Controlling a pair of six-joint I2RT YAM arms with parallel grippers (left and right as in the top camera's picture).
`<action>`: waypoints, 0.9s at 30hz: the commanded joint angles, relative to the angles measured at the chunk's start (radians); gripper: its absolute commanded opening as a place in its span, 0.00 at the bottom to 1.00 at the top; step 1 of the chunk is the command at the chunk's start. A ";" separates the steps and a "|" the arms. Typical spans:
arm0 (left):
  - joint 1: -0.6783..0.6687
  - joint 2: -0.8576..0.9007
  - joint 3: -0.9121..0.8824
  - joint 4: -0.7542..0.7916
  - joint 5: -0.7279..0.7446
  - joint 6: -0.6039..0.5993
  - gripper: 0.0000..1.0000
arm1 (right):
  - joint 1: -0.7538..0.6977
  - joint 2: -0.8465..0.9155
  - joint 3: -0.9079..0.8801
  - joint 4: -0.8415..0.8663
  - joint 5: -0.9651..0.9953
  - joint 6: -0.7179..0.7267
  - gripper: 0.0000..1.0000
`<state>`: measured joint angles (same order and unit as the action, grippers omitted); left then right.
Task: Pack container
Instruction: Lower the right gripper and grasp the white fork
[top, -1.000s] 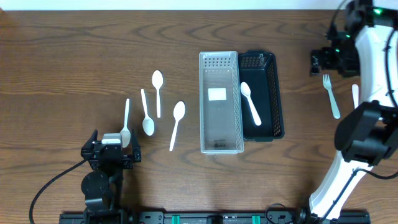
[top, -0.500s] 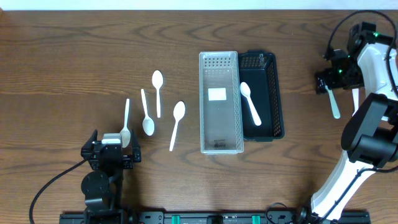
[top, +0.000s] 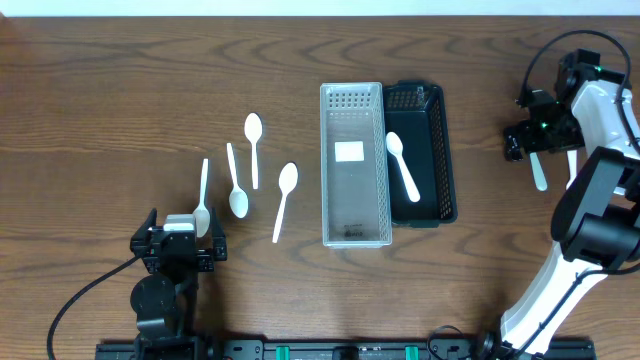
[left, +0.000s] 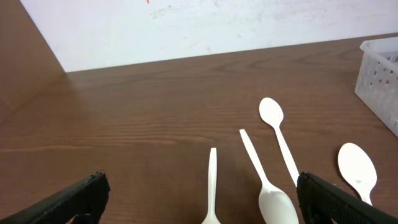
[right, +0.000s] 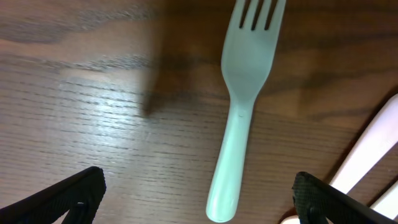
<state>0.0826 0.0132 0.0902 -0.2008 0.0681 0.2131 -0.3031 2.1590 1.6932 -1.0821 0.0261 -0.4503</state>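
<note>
Ok, everything rel. to the clear basket. The black basket sits touching its R side, with one spoon lying diagonal inside. My read: cutlery gets sorted per bin, and the clear one has no utensil in it yet.

Four loose spoons lie flat well to the L of the clear basket, handles roughly parallel, so each is an easy top-down pick.

The fork is far R of the clear basket, past the black one, flat on the wood with tines pointing away from the cam. The right gripper hangs directly over it, jaws wide apart and straddling the handle, nothing held. Looks like pre-grasp alignment along the handle, prob. because mid-handle is the narrowest, most stable spot to pinch.

A second white utensil lies just beside the fork. Risk: a finger clips it on closing.

The left gripper is parked near the L spoons, well above the table, jaws apart and empty, idle imo, and out of the R arm's way.
</note>
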 joint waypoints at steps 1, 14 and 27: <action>0.004 -0.002 -0.026 -0.006 0.003 -0.005 0.98 | -0.021 0.051 -0.005 0.000 -0.024 -0.019 0.99; 0.004 -0.002 -0.026 -0.006 0.003 -0.005 0.98 | -0.027 0.104 -0.005 0.011 -0.031 -0.017 0.99; 0.004 -0.002 -0.026 -0.006 0.002 -0.005 0.98 | -0.027 0.145 -0.005 0.058 0.011 0.016 0.99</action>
<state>0.0826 0.0132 0.0902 -0.2008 0.0681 0.2131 -0.3225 2.2490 1.6943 -1.0348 0.0334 -0.4492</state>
